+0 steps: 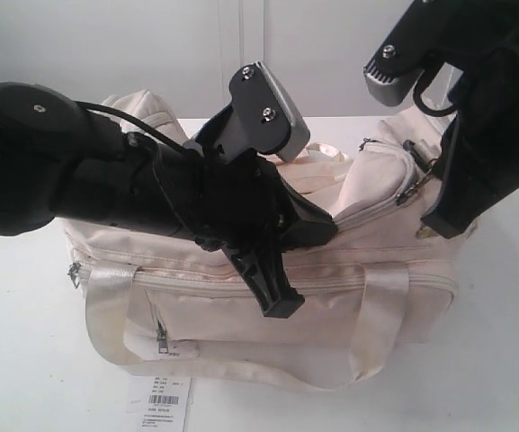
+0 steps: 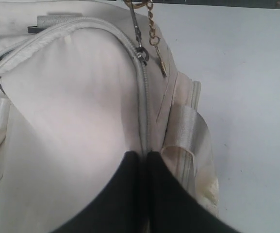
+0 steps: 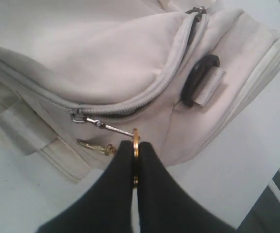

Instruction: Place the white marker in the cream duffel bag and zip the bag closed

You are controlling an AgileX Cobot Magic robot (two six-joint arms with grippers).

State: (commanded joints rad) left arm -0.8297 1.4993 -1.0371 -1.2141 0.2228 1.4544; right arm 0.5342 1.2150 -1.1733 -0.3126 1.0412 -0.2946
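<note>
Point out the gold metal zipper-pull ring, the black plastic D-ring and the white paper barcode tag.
gold metal zipper-pull ring point(image 3: 136, 135): right wrist view, exposed rim.
black plastic D-ring point(image 3: 203, 63): right wrist view, curved bar.
white paper barcode tag point(image 1: 156, 405): exterior view, printed face.

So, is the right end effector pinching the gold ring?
Yes, the right end effector is shut on the gold ring hanging from the zipper pull.

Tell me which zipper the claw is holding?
The curved top zipper of the cream duffel bag: the right claw is shut on the gold ring clipped to its pull. The front pocket zipper hangs untouched.
</note>
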